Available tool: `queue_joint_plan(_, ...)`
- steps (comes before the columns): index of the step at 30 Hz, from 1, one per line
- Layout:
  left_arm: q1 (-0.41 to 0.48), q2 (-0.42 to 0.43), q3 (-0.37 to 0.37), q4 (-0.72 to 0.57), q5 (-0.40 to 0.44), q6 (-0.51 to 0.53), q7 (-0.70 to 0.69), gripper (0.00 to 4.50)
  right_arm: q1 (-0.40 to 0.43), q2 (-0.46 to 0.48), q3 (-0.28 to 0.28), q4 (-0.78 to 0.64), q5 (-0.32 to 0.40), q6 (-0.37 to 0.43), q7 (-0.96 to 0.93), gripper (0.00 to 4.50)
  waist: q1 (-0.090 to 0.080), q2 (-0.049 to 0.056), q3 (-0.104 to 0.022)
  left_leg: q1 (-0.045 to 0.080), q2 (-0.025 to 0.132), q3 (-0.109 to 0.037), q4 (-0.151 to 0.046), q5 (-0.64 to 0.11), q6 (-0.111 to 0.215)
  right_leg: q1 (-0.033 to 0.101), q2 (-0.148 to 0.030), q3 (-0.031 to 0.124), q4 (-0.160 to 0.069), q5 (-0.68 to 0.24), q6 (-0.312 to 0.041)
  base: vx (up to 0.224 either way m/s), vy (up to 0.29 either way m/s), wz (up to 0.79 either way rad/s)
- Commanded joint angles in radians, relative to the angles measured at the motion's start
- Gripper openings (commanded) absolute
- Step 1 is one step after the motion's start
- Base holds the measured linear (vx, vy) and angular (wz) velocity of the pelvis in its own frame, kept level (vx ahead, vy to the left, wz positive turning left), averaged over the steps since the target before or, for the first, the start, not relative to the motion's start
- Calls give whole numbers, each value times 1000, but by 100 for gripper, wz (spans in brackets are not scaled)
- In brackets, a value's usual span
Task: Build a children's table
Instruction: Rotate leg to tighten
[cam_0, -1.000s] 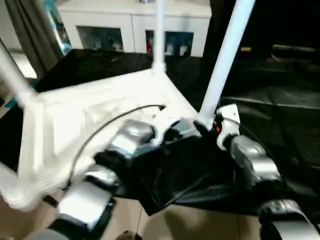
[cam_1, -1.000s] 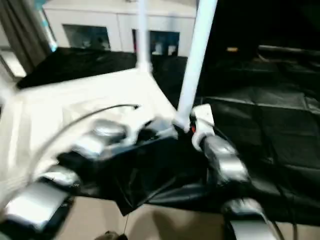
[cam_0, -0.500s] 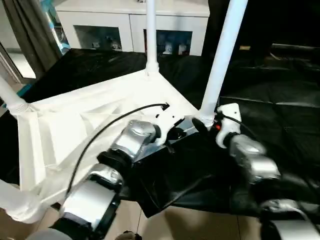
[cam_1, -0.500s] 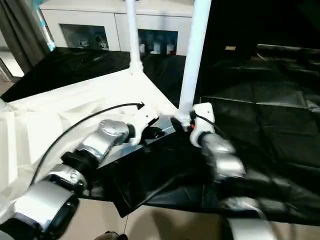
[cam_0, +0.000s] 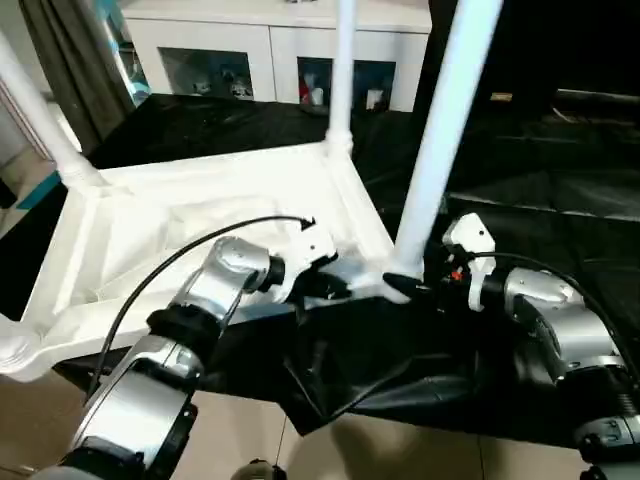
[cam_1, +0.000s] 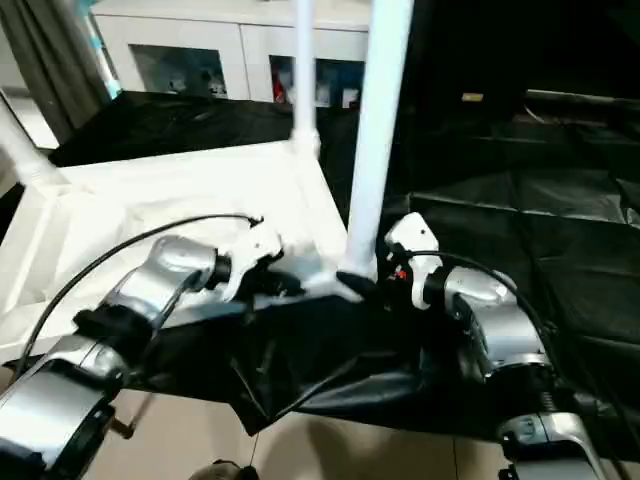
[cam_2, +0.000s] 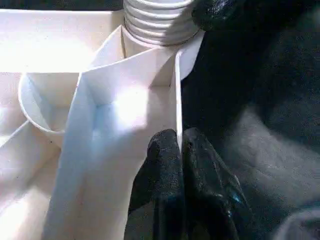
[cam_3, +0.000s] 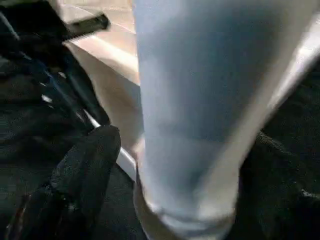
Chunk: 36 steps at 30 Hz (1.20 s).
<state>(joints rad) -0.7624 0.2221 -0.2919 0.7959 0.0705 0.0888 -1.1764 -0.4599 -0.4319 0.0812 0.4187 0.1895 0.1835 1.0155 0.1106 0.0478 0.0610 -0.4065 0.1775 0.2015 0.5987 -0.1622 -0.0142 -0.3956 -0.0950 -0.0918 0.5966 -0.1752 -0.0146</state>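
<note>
Since a second ago the right hand (cam_0: 420, 285) has gone from wrapped close on the near leg (cam_0: 440, 140) to spread, one black finger (cam_3: 82, 170) on each side of the leg's base. The whole view has barely moved, so the apparent shift of the children's table (cam_0: 200, 215) is mostly real.

Read: leg looks seated in its corner socket (cam_2: 157, 22). Right hand is either letting go or re-gripping for another twist. I can't tell whether it is fully home.

The table lies upside down on the black sheet (cam_0: 520, 190), ribbed underside up. Its near corner overhangs the sheet's near edge, and the legs at the corners stand upward. White glass-door cabinet (cam_0: 270, 60) sits behind, at the far edge.

Pose:
- Left hand (cam_2: 178, 150) is pressed together, pinching the thin side wall of the top right beside the socket. Its forearm comes in low over the near edge, steadying the table.
- Right forearm lies low over the sheet on the right, hand level and pointing in at the leg base.
</note>
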Motion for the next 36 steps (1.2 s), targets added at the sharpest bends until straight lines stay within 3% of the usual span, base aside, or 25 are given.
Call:
queue_joint_plan(1, -2, 0, -16, -51, -29, -6, -47, 0, 14, -7, 15, -31, 15, 24, 40, 388, -2, -14, -81, 35, 66, -29, -67, -205, 72, 44, -75, 50, -64, -187, -237, 0, 0, 0)
queue_joint_plan(6, 14, 9, -17, -59, -19, -7, -53, 0, 14, -14, 33, -16, -6, 27, 59, 362, -1, -18, -81, 35, 65, -28, -67, -198, 67, 43, -74, 50, -64, -186, -232, 0, 0, 0)
queue_joint_plan(13, 20, 3, -15, -67, -18, 1, -44, 0, 13, -21, 60, -2, -36, 15, 47, 287, -1, -17, -81, 34, 64, -28, -65, -184, 72, 43, -74, 50, -64, -190, -227, 0, 0, 0)
queue_joint_plan(20, 13, -8, -7, -50, -4, 10, 7, 0, 24, -3, 53, 8, -41, 19, 13, 256, -1, -17, -79, 37, 64, -29, -66, -207, 63, 41, -75, 50, -70, -231, -217, 0, 0, 0)
queue_joint_plan(21, 3, -20, 1, -37, -1, 23, 43, 0, 30, 20, 35, 20, -36, 22, -31, 254, -2, -12, -78, 38, 64, -29, -67, -216, 57, 39, -75, 51, -71, -244, -214, 0, 0, 0)
queue_joint_plan(25, -42, -71, 34, 30, 11, 66, 198, 0, 19, 118, -46, 104, -24, 31, -253, 252, -13, -15, -74, 43, 61, -33, -73, -277, 21, 37, -77, 50, -84, -327, -198, 0, 0, 0)
queue_joint_plan(26, -56, -87, 44, 52, 15, 73, 247, 0, 15, 141, -62, 124, -27, 31, -308, 252, -17, -12, -72, 47, 61, -34, -75, -304, 6, 31, -76, 49, -88, -356, -193, 0, 0, 0)
queue_joint_plan(27, -65, -96, 50, 67, 18, 76, 279, 0, 12, 155, -71, 137, -31, 30, -340, 252, -21, -14, -71, 49, 60, -38, -77, -322, -7, 35, -76, 47, -91, -377, -182, 0, 0, 0)
queue_joint_plan(30, -110, -156, 89, 132, 13, 109, 441, 0, -11, 238, -126, 196, -23, 37, -513, 252, -31, -12, -70, 56, 59, -38, -79, -364, -19, 30, -75, 47, -97, -387, -181, 0, 0, 0)
queue_joint_plan(32, -150, -221, 111, 180, 4, 126, 556, 0, -61, 333, -174, 257, -9, 59, -689, 252, -40, -9, -68, 48, 56, -41, -81, -378, -24, 32, -77, 46, -99, -409, -175, 0, 0, 0)
queue_joint_plan(33, -158, -237, 112, 188, 2, 128, 570, 0, -73, 352, -164, 267, -15, 56, -696, 252, -43, -5, -70, 53, 55, -45, -82, -392, -34, 31, -76, 43, -100, -423, -165, 0, 0, 0)
queue_joint_plan(34, -166, -254, 104, 195, 7, 116, 572, 0, -88, 373, -138, 274, -34, 41, -687, 252, -43, -8, -68, 58, 52, -42, -80, -406, -32, 27, -75, 43, -109, -431, -157, 0, 0, 0)
queue_joint_plan(36, -171, -263, 99, 202, 11, 105, 572, 0, -97, 384, -125, 280, -48, 30, -684, 252, -42, -8, -68, 54, 51, -41, -79, -401, -22, 30, -78, 45, -109, -428, -154, 0, 0, 0)
